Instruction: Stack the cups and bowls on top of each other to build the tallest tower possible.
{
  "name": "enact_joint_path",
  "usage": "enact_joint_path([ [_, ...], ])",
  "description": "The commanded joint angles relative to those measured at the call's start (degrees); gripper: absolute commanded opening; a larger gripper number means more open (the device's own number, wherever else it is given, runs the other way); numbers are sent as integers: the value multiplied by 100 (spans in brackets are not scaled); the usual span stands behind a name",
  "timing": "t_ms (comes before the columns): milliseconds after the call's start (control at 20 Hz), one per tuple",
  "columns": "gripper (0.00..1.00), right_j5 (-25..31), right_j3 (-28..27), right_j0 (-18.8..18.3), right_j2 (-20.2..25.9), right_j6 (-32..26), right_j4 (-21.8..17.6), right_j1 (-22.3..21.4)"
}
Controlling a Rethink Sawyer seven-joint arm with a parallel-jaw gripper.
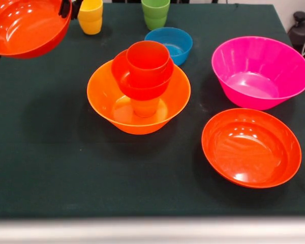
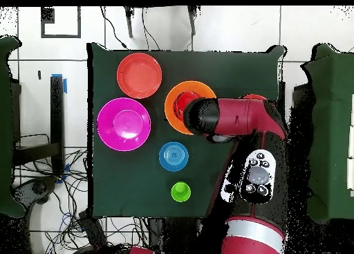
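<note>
Gone through from left to right in the front view, with the large orange bowl (image 1: 138,99) as landmark. Far up and left of it, a wide red-orange bowl (image 1: 25,25) held off the table, its rim pinched by the gripper (image 1: 70,8), fingers closed on that rim as far as can be made out. Just right of that, beyond the landmark, a yellow cup (image 1: 90,16). Inside the landmark itself, the tower (image 1: 145,76) already begun: an orange cup (image 1: 145,108) standing on the bowl's floor, a small red-orange bowl (image 1: 142,86) resting on it, a red-orange cup (image 1: 148,61) sitting in that. Behind and right of the landmark, a green cup (image 1: 155,12), and closer, the small blue bowl (image 1: 169,44). Well right, the large magenta-pink bowl (image 1: 261,71); right and nearer the camera, a second wide red-orange bowl (image 1: 251,147) lying on the dark cloth (image 1: 51,168). Judged roughly halfway at most: four pieces stacked, one in hand, and yellow, green, blue, pink and the second red-orange piece not yet added. No brands, labels or readable writing anywhere.
</note>
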Motion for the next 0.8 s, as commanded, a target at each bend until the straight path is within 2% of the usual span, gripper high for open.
enact_joint_path([
  [50, 0, -510, -174, 156, 362, 1055, 155, 49],
  [800, 0, -1242, -74, 517, 41, 1804, 213, 16],
])
